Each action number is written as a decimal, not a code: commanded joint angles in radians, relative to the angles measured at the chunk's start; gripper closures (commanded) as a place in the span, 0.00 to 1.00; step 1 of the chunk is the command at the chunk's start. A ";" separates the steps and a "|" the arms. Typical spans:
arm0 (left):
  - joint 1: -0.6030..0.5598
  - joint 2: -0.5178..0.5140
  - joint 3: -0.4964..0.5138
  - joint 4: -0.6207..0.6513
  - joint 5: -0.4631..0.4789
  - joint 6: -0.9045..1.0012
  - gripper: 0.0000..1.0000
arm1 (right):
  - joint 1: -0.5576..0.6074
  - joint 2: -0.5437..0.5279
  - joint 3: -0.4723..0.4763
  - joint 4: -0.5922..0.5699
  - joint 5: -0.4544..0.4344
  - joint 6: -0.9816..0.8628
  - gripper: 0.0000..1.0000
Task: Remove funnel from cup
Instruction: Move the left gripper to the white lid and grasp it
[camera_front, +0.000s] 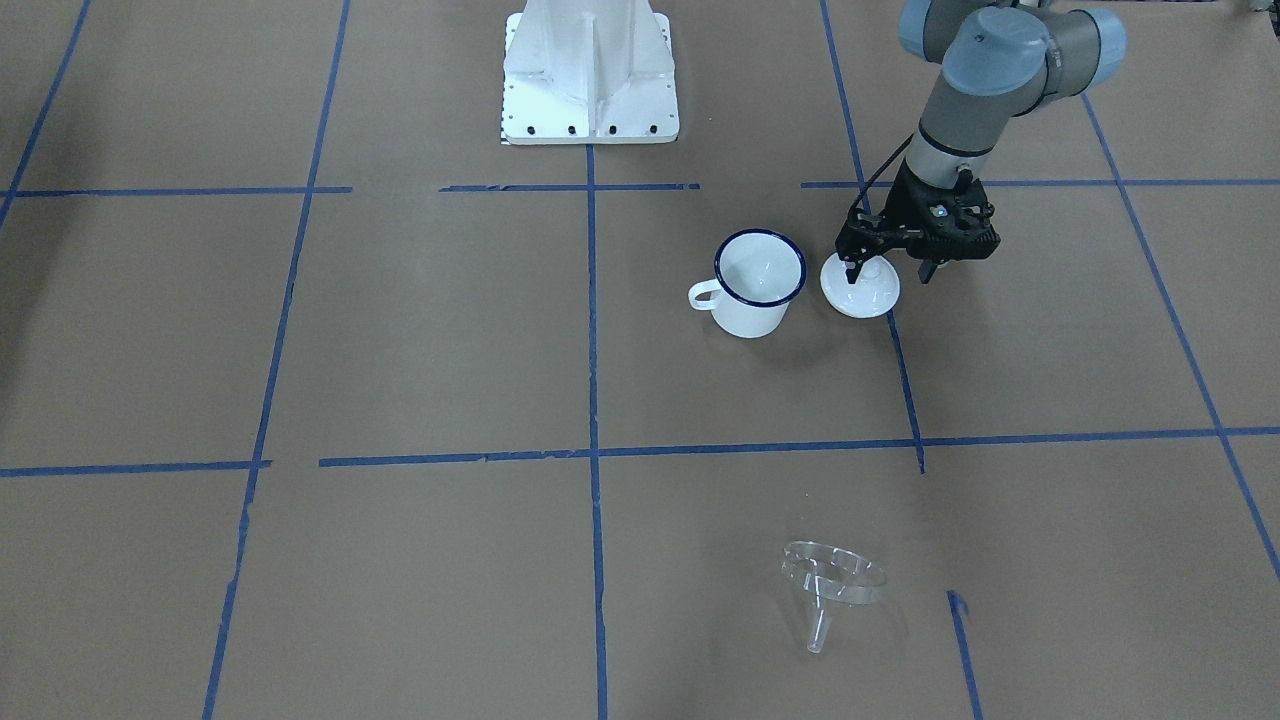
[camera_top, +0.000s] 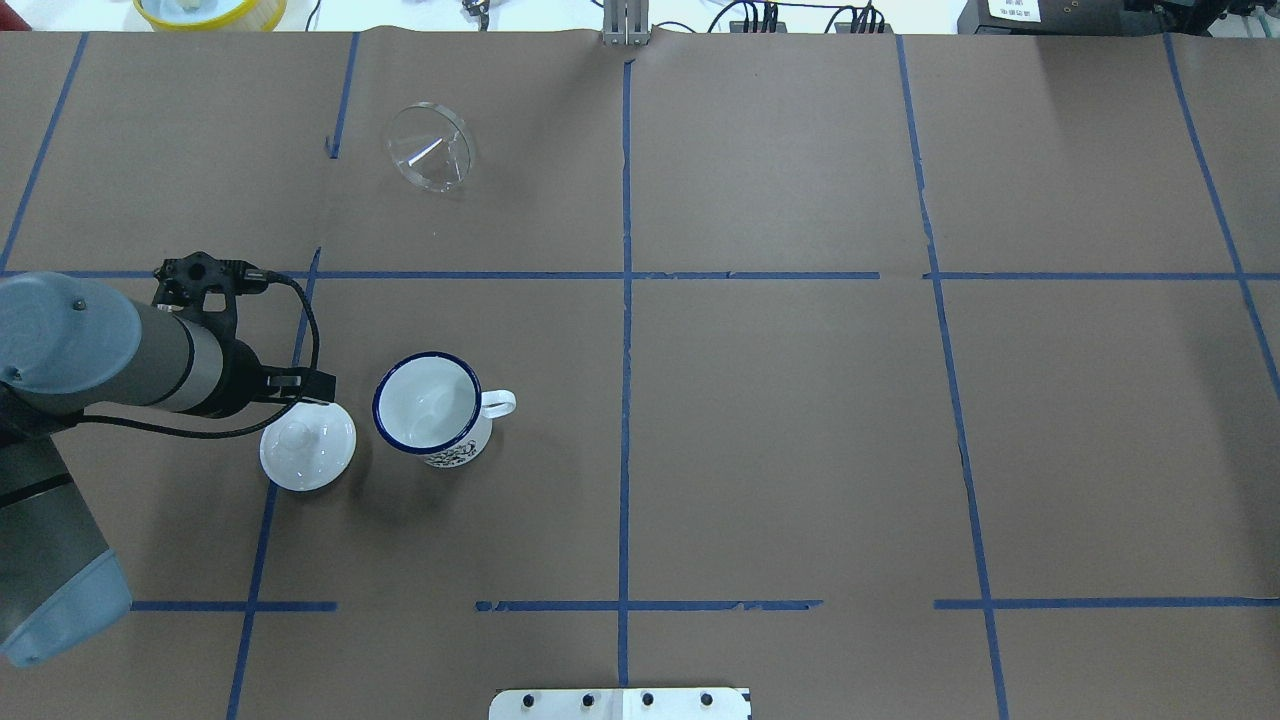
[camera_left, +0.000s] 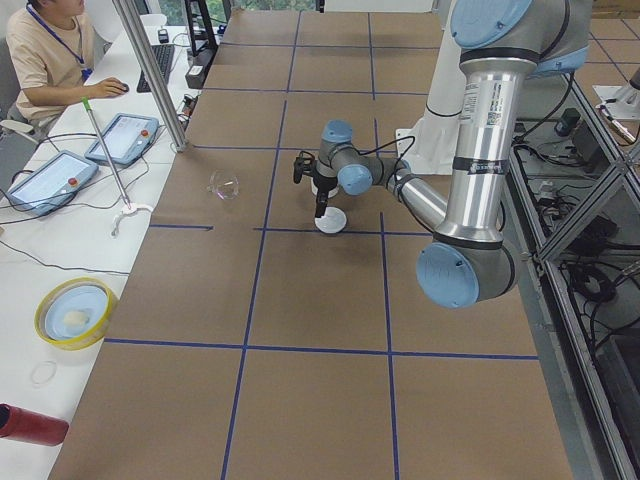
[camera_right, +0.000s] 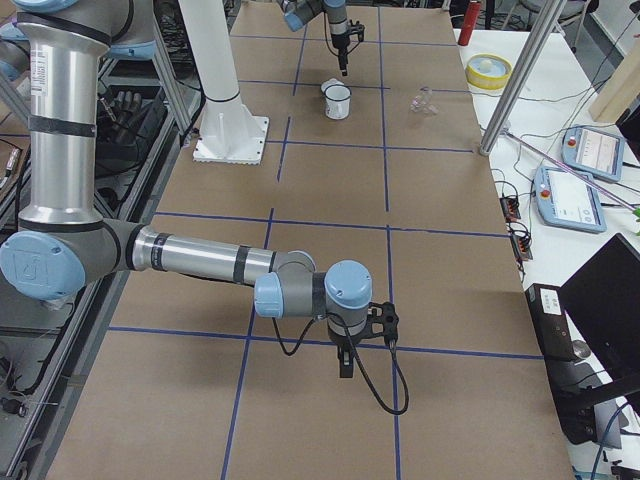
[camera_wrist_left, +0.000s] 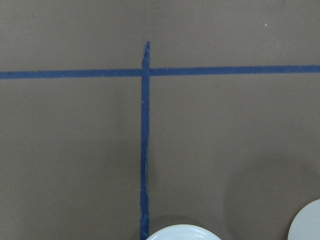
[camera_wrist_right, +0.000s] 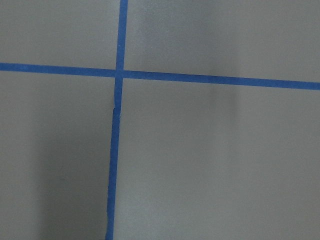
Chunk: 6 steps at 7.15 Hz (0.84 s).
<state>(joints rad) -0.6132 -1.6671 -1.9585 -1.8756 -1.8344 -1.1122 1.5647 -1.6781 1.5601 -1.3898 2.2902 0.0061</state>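
The clear funnel (camera_front: 833, 585) lies on its side on the brown table, far from the cup and outside it; it also shows in the overhead view (camera_top: 430, 147). The white cup (camera_front: 755, 283) with a dark blue rim stands upright and empty (camera_top: 430, 405). A white knobbed lid (camera_front: 860, 287) lies beside the cup. My left gripper (camera_front: 890, 270) is open and empty, fingers down, just over the lid. My right gripper (camera_right: 345, 365) shows only in the exterior right view, low over bare table far from the cup; I cannot tell whether it is open.
The white robot base (camera_front: 590, 80) stands behind the cup. Blue tape lines cross the table. A yellow bowl (camera_top: 210, 10) sits past the far edge. An operator (camera_left: 45, 55) and tablets (camera_left: 120, 135) are at a side desk.
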 joint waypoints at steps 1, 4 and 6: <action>0.024 0.020 0.009 -0.013 0.001 0.003 0.00 | 0.000 0.000 0.000 0.000 0.000 0.000 0.00; 0.038 0.020 0.010 -0.030 -0.002 -0.006 0.08 | 0.000 0.000 0.000 0.000 0.000 0.000 0.00; 0.044 0.018 0.023 -0.030 -0.002 -0.008 0.19 | 0.000 0.000 0.000 0.000 0.000 0.000 0.00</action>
<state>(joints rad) -0.5734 -1.6471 -1.9448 -1.9047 -1.8361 -1.1180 1.5647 -1.6782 1.5601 -1.3898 2.2902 0.0061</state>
